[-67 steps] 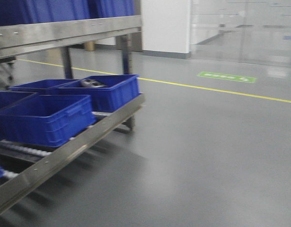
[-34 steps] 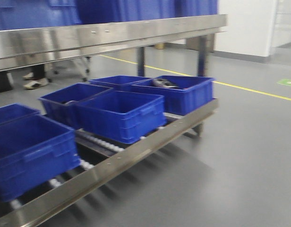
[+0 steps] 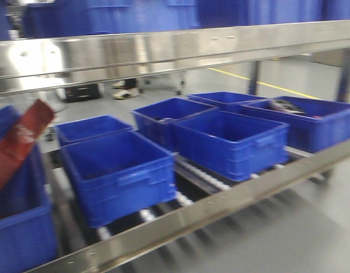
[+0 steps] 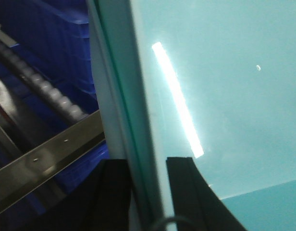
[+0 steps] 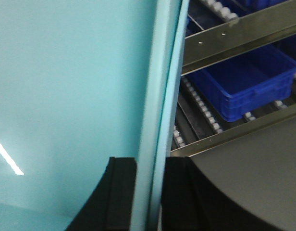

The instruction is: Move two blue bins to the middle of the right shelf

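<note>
A pale blue-green bin fills both wrist views, its broad wall [image 4: 225, 72] [image 5: 66, 72] glossy and its rim [image 4: 138, 106] running up the frame. My left gripper [image 4: 150, 192] is shut on that rim, one black finger [image 4: 114, 192] on each side. My right gripper [image 5: 148, 192] is shut on the bin's other rim [image 5: 160, 96] in the same way. The front view shows neither gripper nor the held bin. Several dark blue bins [image 3: 121, 170] [image 3: 232, 142] stand on a steel roller shelf [image 3: 220, 210].
A steel upper shelf beam [image 3: 163, 51] crosses the top, with more blue bins above it. A red-brown package [image 3: 19, 142] leans in the leftmost bin. The far right bin [image 3: 311, 122] holds a dark object. Grey floor lies in front of the shelf; a lower-tier bin [image 5: 244, 82] shows beside the held one.
The front view has swung left along the shelf: the bins have slid rightward and nearer, more bins and the red-brown package have come into sight, and less of the open floor is in the frame.
</note>
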{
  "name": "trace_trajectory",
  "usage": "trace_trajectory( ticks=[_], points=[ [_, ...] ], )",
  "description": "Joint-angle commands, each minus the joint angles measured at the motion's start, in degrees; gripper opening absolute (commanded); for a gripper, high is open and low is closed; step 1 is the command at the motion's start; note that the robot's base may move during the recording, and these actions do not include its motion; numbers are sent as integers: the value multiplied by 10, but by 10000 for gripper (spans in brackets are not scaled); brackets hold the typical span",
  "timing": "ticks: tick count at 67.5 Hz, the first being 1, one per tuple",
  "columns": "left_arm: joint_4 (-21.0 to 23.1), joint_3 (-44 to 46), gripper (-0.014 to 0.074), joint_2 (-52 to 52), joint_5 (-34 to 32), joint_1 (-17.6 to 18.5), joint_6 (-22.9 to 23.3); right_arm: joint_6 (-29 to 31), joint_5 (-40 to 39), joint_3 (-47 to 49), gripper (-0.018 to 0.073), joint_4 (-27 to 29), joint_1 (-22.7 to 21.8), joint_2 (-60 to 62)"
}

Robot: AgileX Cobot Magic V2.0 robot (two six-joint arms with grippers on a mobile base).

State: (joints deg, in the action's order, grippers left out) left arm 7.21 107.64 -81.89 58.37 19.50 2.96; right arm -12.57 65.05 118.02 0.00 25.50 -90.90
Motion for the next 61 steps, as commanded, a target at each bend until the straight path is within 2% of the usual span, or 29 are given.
trace_trajectory(
  ticks=[1,61],
  points=[
    [31,10,-111,9,-42,6,-11,17,-55,8,-162,16,3,9],
    [31,10,-111,9,-42,6,-11,17,-55,8,-162,16,3,9]
  ],
)
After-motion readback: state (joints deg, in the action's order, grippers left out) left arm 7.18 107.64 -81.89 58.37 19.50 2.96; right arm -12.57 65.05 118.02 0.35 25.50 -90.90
